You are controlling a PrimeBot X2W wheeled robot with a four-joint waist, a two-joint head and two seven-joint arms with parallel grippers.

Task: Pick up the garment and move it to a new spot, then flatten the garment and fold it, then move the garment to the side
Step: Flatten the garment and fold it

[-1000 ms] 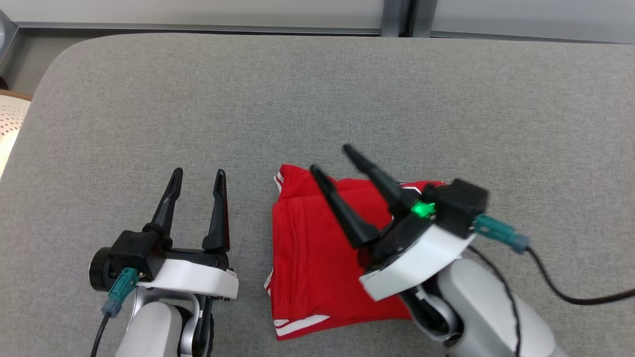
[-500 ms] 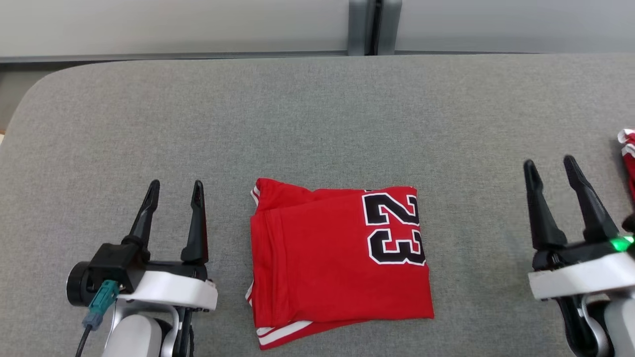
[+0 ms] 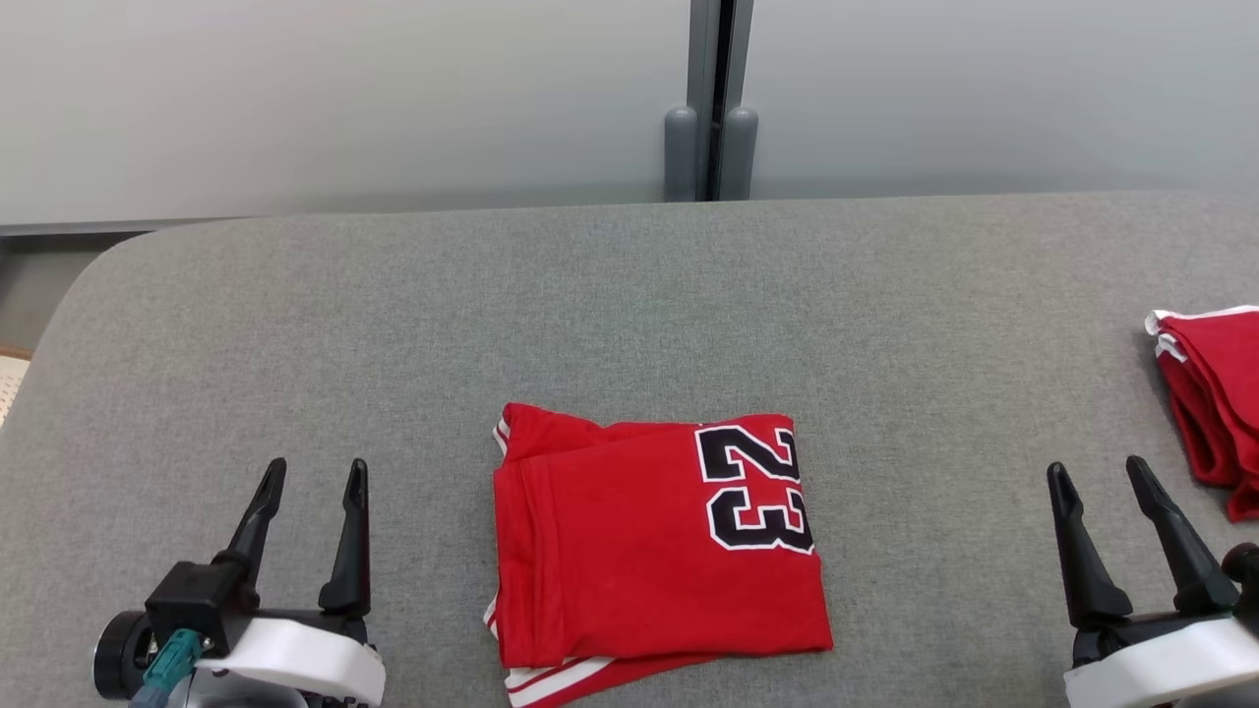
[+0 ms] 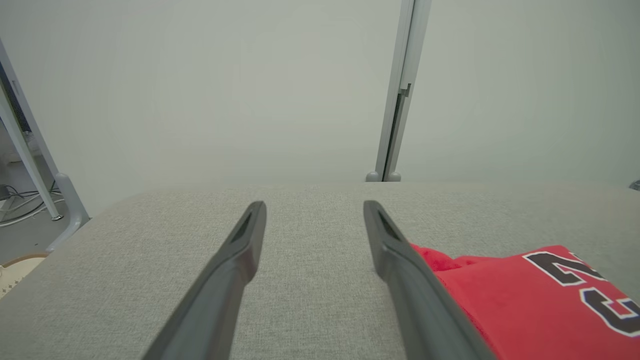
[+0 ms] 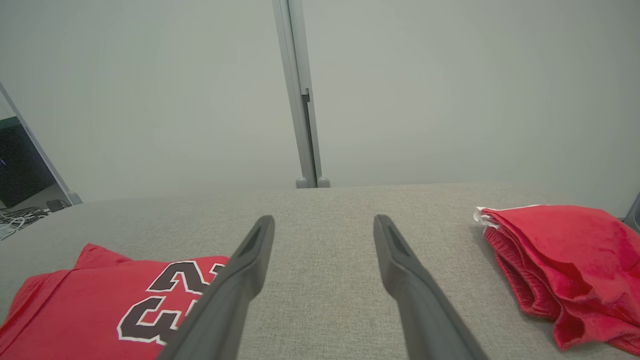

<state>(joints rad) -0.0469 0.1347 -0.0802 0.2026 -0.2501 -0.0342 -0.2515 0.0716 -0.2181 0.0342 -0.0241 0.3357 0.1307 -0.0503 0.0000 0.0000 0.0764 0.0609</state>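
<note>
The garment [image 3: 649, 551] is a red jersey with a black "23" and white trim, folded into a rough square and lying flat in the front middle of the grey padded table [image 3: 629, 295]. It also appears at the lower right of the left wrist view as the garment [image 4: 530, 305] and at the lower left of the right wrist view as the garment [image 5: 100, 305]. My left gripper [image 3: 313, 480] stands open to its left, apart from it, nothing between its fingers. My right gripper [image 3: 1097, 470] stands open far to its right, also empty.
A second red garment [image 3: 1215, 393], loosely folded, lies at the table's right edge just beyond my right gripper, and shows as the second garment [image 5: 565, 260] in the right wrist view. A pale wall with a grey post [image 3: 710, 98] runs behind the table. The table's left corner is rounded.
My right gripper has moved away from over the folded jersey and swung far to the right. The head view has tilted up, bringing the wall and the second garment into view.
</note>
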